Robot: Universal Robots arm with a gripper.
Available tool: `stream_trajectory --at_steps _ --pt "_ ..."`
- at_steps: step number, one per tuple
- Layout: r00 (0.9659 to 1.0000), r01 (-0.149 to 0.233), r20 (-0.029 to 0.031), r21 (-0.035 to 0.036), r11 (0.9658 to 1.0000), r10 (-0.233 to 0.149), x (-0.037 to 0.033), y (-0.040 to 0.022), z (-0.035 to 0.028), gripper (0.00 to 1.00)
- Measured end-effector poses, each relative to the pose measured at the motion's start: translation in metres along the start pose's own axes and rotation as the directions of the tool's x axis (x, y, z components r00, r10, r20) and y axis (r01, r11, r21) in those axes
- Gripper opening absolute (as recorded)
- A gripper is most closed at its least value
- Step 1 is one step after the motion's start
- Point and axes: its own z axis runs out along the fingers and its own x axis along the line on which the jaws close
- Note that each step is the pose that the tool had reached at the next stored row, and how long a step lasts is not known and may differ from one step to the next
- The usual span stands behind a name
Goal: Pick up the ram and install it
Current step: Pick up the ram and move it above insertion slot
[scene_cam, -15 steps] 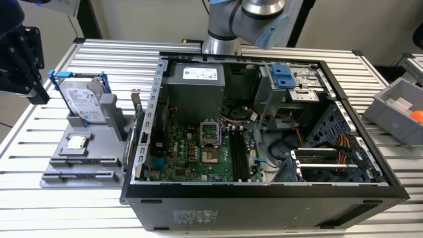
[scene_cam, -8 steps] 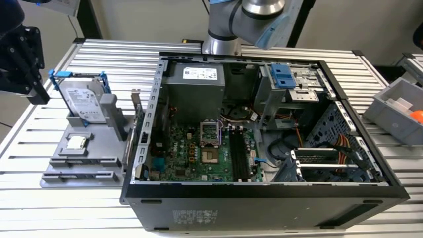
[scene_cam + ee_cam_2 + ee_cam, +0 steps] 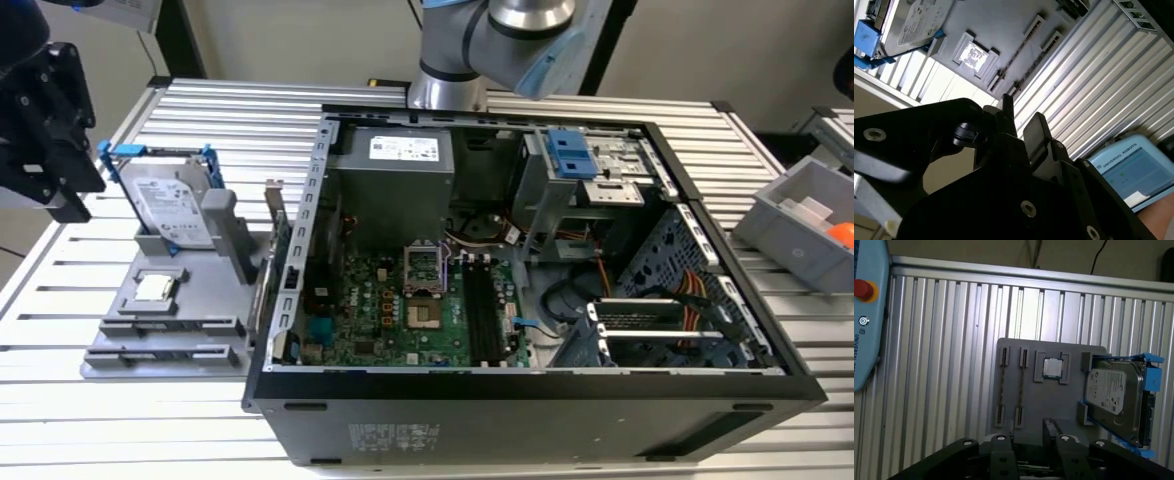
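**Step in hand:** approach for the pick-up; nothing has been lifted yet.

**Gripper:** The gripper (image 3: pixel 1029 437) has a moderate gap between its black fingers and holds nothing. Bare tray shows through the gap in the first wrist view. It hangs above the grey tray (image 3: pixel 1054 405), apart from it.

**Ram:** The ram (image 3: pixel 1021 387) appears to stand on edge in the tray's slotted holders, showing as a thin dotted strip. A second like strip is just beside it. Colour cannot be judged.

**Nearby items:**
- A small square chip (image 3: pixel 1052 368) with a shiny metal top.
- A hard drive (image 3: pixel 1114 400) in a blue plastic frame.
- The tray rests on a ribbed aluminium table (image 3: pixel 944 365).

**Judgement:** the pick-up calls for the fingers squared across the stick's thin, rigid edge. The long black slots (image 3: pixel 483 310) in the open computer case (image 3: pixel 534 385) look unfilled.
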Motion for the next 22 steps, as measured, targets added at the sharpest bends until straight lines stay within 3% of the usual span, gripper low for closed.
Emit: stream_trajectory --at_steps 13,15,17,18,22 --pt "1.0 0.002 -0.0003 0.0008 1.0 -0.002 0.0 0.0 0.0001 1.0" --pt "1.0 0.002 -0.0013 0.0133 0.9999 -0.002 -0.0002 0.0001 0.0005 1.0" --pt "1.0 0.002 -0.0027 0.0342 0.9994 -0.002 -0.0001 0.0004 0.0011 1.0" --pt "1.0 0.002 -0.0031 0.0382 0.9993 -0.002 -0.0002 0.0009 0.0014 1.0" --pt "1.0 -0.002 -0.0032 0.0387 0.9993 0.002 -0.0003 0.0024 0.0029 1.0"
